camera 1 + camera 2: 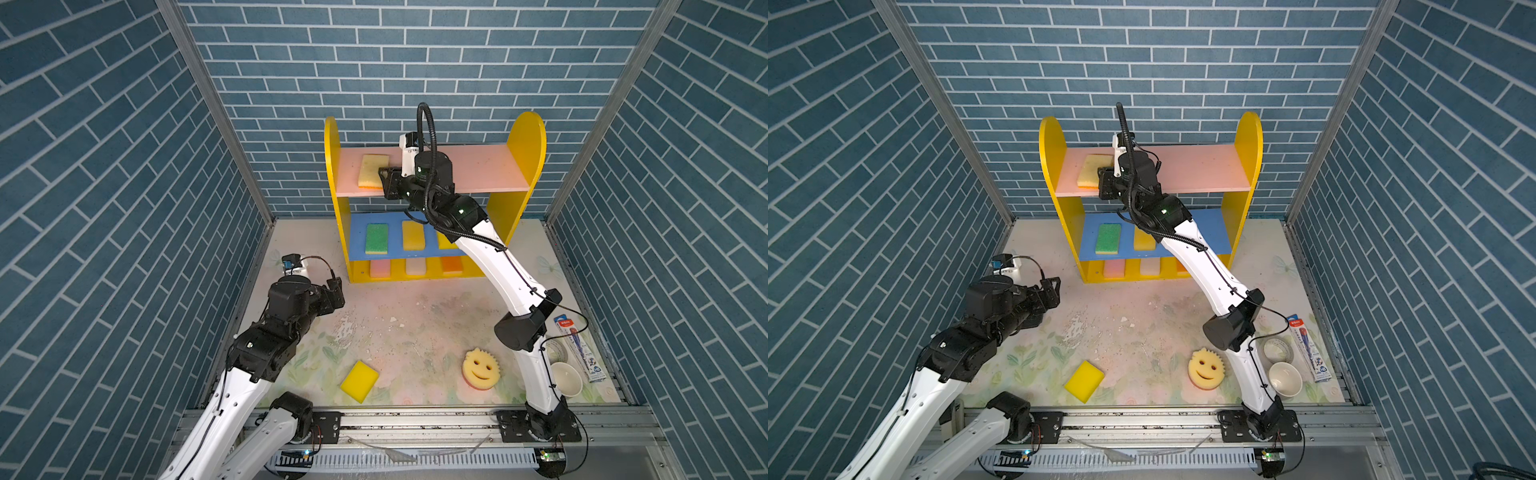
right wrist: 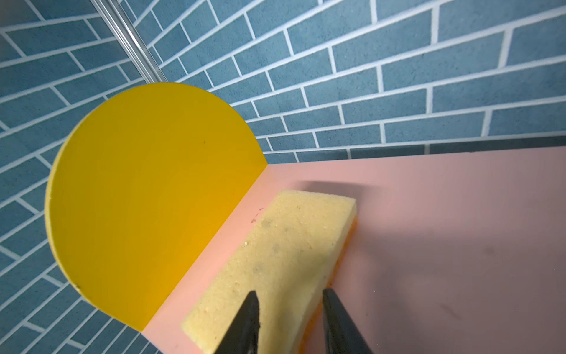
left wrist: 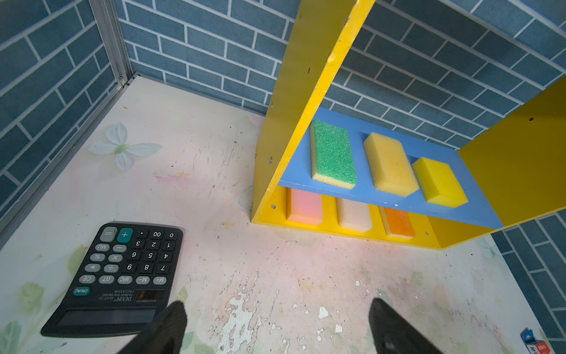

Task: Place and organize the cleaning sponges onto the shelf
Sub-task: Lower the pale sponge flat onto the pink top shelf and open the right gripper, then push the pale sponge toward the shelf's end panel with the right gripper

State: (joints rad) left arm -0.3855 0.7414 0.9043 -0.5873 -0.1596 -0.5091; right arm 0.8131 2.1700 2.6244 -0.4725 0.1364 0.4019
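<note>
Your right gripper (image 2: 288, 295) is up at the shelf (image 1: 525, 141), its jaws set narrow around the near end of a pale yellow sponge (image 2: 291, 245). That sponge lies flat on the pink top board (image 1: 478, 170), close to the shelf's left side panel. You cannot tell whether the fingers are pinching the foam or have let go. Your left gripper (image 3: 277, 303) hangs wide open and empty in front of the shelf, off its left end.

By the look of it you are most of the way through. The blue middle board holds a green sponge (image 1: 377, 237), a tan sponge (image 1: 412, 235) and a bright yellow sponge (image 3: 439, 180). The base holds a pink sponge (image 1: 380, 268), a whitish sponge (image 1: 415, 266) and an orange sponge (image 1: 451, 264). Two wait on the table well in front of the shelf: a yellow block sponge (image 1: 359, 380) and the smiley sponge (image 1: 481, 368). The top board has bare room for both.

In both top views the right arm hides most of the bright yellow sponge and the gripper's tips. The calculator (image 3: 119, 275) shows clearly only from the left wrist.
</note>
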